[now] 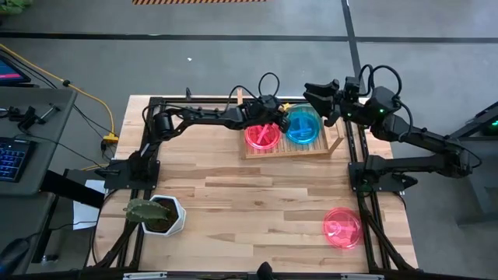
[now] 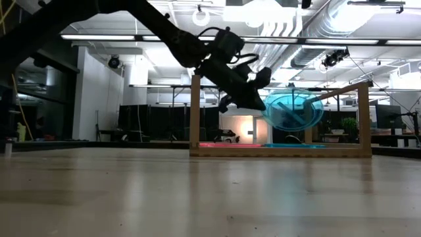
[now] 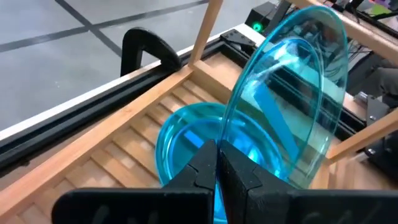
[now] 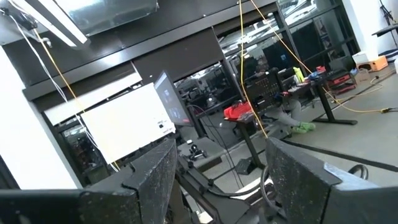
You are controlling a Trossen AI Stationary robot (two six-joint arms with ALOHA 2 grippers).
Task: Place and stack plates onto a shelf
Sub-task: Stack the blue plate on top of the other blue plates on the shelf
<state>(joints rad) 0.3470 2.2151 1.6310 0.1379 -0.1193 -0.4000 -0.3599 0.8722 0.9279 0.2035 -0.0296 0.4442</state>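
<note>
- Stacking is the step in hand: the left gripper (image 3: pixel 217 163) is pinched narrow on the rim of a teal plate (image 3: pixel 283 99), holding it tilted above the shelf (image 1: pixel 331 146).
- Under it, on the shelf's right half, lies a teal stack (image 3: pixel 186 134); in the low view the held plate (image 2: pixel 293 109) hangs clear of the slats, not yet touching that stack.
- On the shelf's left half sits a pink stack (image 1: pixel 262 135), just beside the teal one.
- One pink plate (image 1: pixel 342 227) lies alone near the table's front right corner, well apart from the shelf, so the job looks far along but unfinished.
- The right gripper (image 4: pixel 217 180) waits raised off the table's far right edge, fingers spread wide, holding nothing.
- Next, I judge, the left gripper will let go at once, letting the plate fall still tilted onto the teal stack; released while tilted, it may slide off.
- A white pot (image 1: pixel 167 215) stands front left, out of the way.
</note>
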